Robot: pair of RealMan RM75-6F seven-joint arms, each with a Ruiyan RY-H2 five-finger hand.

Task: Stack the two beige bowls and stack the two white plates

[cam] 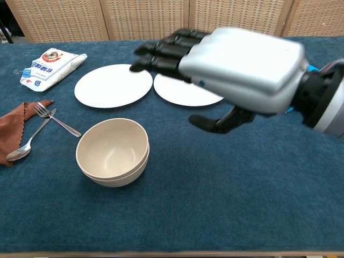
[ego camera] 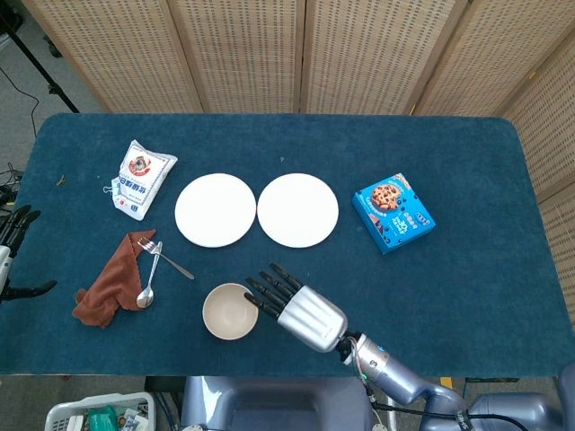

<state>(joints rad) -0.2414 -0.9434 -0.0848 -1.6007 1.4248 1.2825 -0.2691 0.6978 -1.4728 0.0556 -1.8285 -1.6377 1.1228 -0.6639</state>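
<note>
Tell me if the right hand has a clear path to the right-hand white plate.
Probably yes. The right hand is open, holds nothing, and hangs above the cloth just short of the right plate. Nothing lies between them; the stacked bowls sit off to its side.
</note>
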